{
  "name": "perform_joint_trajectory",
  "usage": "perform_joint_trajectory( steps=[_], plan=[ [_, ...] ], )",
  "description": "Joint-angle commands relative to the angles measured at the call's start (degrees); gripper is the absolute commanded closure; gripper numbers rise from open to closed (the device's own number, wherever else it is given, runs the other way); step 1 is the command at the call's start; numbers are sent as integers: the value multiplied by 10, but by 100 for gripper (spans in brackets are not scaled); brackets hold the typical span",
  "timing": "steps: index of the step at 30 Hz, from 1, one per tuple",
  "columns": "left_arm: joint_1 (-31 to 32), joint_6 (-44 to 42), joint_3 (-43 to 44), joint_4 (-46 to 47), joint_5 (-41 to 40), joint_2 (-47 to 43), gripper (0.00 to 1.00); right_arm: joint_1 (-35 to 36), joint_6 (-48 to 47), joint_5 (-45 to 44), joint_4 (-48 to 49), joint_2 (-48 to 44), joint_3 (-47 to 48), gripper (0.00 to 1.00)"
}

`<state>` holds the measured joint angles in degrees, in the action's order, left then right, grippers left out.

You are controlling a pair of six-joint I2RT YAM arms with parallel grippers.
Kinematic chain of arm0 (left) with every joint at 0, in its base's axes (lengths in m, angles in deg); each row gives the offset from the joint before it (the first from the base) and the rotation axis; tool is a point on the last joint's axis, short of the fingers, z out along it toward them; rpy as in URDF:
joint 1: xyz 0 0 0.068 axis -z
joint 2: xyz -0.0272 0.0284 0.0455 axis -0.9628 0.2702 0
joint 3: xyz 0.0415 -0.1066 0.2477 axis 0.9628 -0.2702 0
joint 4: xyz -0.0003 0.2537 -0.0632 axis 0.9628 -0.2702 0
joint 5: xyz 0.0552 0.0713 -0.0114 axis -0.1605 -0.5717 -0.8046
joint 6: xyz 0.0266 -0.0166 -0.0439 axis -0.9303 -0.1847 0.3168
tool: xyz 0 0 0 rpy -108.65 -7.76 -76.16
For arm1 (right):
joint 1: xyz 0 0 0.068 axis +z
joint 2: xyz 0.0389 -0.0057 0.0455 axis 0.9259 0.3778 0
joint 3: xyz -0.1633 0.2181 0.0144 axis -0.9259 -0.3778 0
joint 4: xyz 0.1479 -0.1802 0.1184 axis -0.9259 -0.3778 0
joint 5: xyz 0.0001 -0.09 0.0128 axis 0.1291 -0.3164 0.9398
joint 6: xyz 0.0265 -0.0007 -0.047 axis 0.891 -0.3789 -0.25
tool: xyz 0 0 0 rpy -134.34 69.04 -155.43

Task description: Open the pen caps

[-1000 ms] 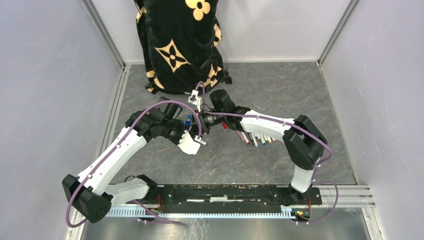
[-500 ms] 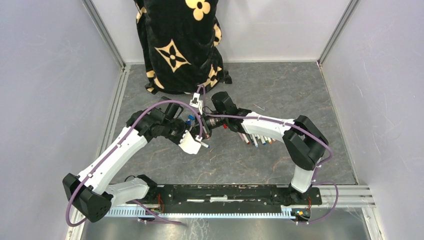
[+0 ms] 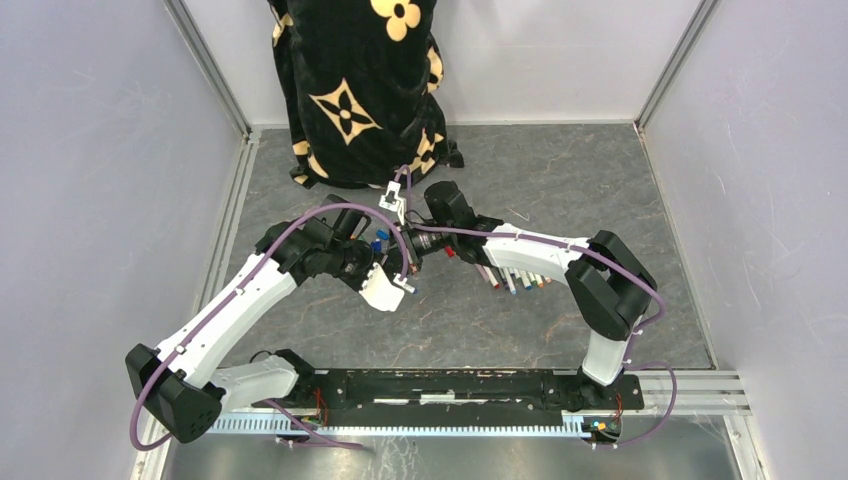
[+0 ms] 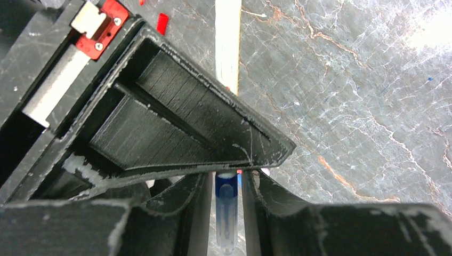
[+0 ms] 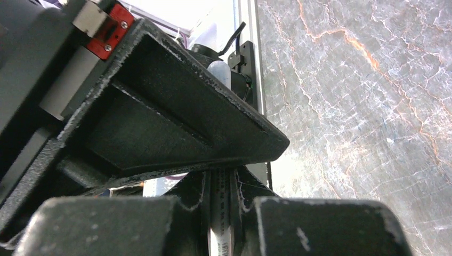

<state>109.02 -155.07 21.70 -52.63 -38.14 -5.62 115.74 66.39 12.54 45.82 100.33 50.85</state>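
Observation:
My left gripper (image 3: 388, 268) and right gripper (image 3: 418, 244) meet tip to tip at the middle of the table. In the left wrist view the left gripper (image 4: 226, 186) is shut on a blue translucent pen cap (image 4: 226, 213). In the right wrist view the right gripper (image 5: 218, 186) is shut on a white printed pen barrel (image 5: 218, 226). I cannot tell whether the cap is still on that barrel. A row of several pens (image 3: 512, 277) with coloured ends lies on the table under the right forearm. Another white barrel (image 4: 228, 42) and small red caps (image 4: 162, 22) lie beyond the left fingers.
A black cloth with tan flower prints (image 3: 355, 80) hangs at the back centre. Grey walls with aluminium posts (image 3: 215, 75) close in both sides. The black base rail (image 3: 450, 385) runs along the near edge. A purple cable (image 3: 330, 215) loops over the left arm.
The arms have hardly moved. The right gripper has closed, the left is a little wider than before, and both stay close together, with only a slight shift of the right wrist to the right.

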Motion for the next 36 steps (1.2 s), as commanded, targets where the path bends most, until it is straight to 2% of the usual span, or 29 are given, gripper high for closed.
perform_joint_trajectory(
  steps=[1,4,6,8,10,13,17,26,31,34,36],
  plan=[
    [5,-6,12,2,1,1,73,-1,23,17,47,1,25,100],
    [5,-15,5,2,-17,-1,87,-6,23,17,45,-4,15,100],
    [5,-19,1,4,-28,-3,88,-10,23,17,45,-10,4,100],
    [5,-23,-1,6,-36,-3,83,-11,17,17,36,-14,-3,100],
    [5,-25,-1,10,-45,-2,71,-12,8,16,25,-17,-6,100],
    [5,-35,-1,11,-48,-4,60,-12,8,18,24,-20,-11,100],
    [5,-34,6,14,-39,-3,58,-13,6,19,22,-21,-10,100],
    [20,-10,17,14,-17,5,69,-13,18,23,34,-13,3,100],
    [26,2,20,15,-15,10,78,-13,28,22,47,-8,3,100],
    [27,-1,18,13,-23,11,93,-12,32,25,53,-7,4,100],
    [28,-10,17,3,-36,11,97,-12,20,25,37,-10,2,97]
  ],
)
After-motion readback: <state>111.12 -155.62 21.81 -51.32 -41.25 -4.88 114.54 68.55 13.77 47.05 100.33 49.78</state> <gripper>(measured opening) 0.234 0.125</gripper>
